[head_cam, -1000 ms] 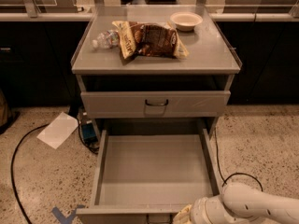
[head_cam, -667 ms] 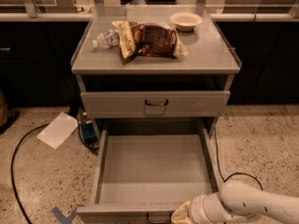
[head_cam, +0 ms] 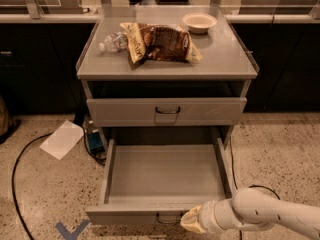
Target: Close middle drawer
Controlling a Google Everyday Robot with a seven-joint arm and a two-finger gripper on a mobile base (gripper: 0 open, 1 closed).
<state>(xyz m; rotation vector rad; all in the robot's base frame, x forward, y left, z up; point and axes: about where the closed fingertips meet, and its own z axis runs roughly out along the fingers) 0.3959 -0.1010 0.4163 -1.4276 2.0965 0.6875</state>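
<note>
Since a second ago the wide grey metal middle drawer [head_cam: 165, 176] seems to have slid slightly inward, its low front panel sitting higher in view, and the tan-tipped gripper [head_cam: 192, 220] on the white arm [head_cam: 260, 211] has followed it. That drawer is still pulled far out of the grey cabinet [head_cam: 165, 66], below the shut taller-fronted drawer [head_cam: 166, 111]. Its plain tray is bare. The gripper presses at the front panel, just right of the small loop handle [head_cam: 167, 218]; it is shut. Pushing off-centre like this could skew the tray so it binds on its runners, and the low panel leaves little face to bear on, so the tip may slip off underneath.
</note>
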